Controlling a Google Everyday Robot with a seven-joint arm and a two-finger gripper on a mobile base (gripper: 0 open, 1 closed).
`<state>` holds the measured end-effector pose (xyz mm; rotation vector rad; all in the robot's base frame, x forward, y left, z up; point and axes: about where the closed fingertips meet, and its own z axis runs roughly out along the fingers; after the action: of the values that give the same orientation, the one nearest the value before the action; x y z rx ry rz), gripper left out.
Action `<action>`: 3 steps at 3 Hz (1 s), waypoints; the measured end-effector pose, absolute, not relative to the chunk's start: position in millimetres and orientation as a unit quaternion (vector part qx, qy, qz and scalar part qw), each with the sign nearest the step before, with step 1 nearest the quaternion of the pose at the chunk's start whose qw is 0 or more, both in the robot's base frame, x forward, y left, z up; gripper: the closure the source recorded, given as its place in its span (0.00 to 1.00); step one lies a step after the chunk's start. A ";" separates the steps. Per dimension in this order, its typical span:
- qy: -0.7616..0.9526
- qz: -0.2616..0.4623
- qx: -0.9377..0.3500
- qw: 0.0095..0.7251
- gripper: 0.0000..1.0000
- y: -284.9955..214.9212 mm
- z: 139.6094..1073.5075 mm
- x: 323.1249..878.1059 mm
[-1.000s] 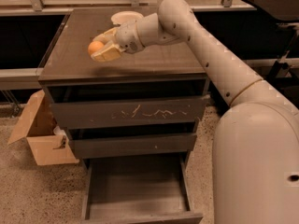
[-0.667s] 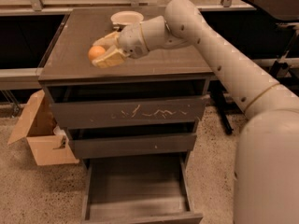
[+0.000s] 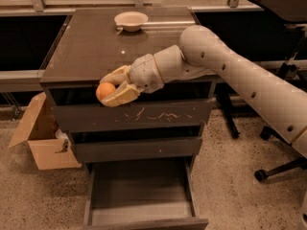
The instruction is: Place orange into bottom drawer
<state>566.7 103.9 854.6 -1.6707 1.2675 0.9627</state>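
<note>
The orange (image 3: pixel 105 90) is a small round fruit held between the cream fingers of my gripper (image 3: pixel 108 88). The gripper is shut on it and hangs in front of the cabinet's front edge, about level with the cabinet top, left of centre. The bottom drawer (image 3: pixel 142 195) is pulled open below, a wide shallow box with a plain grey floor and nothing in it. The orange is well above the drawer and over its left part.
A shallow white bowl (image 3: pixel 131 20) sits at the back of the cabinet top (image 3: pixel 91 47). The scratched top drawer front (image 3: pixel 158 115) and the middle drawer front (image 3: pixel 139 149) are shut. An open cardboard box (image 3: pixel 41 138) stands on the floor at left. An office chair base (image 3: pixel 278 169) is at right.
The gripper has carried the orange from above the cabinet top forward and down past the front edge. It now hangs before the cabinet top's front edge.
</note>
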 end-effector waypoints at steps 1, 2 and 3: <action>0.502 0.381 -0.662 0.405 1.00 103.9 854.6 566.7; 0.503 0.402 -0.647 0.409 1.00 90.7 827.6 553.0; 0.500 0.424 -0.624 0.426 1.00 72.4 788.1 531.9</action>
<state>531.9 72.4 788.1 -1.5597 1.2501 1.0593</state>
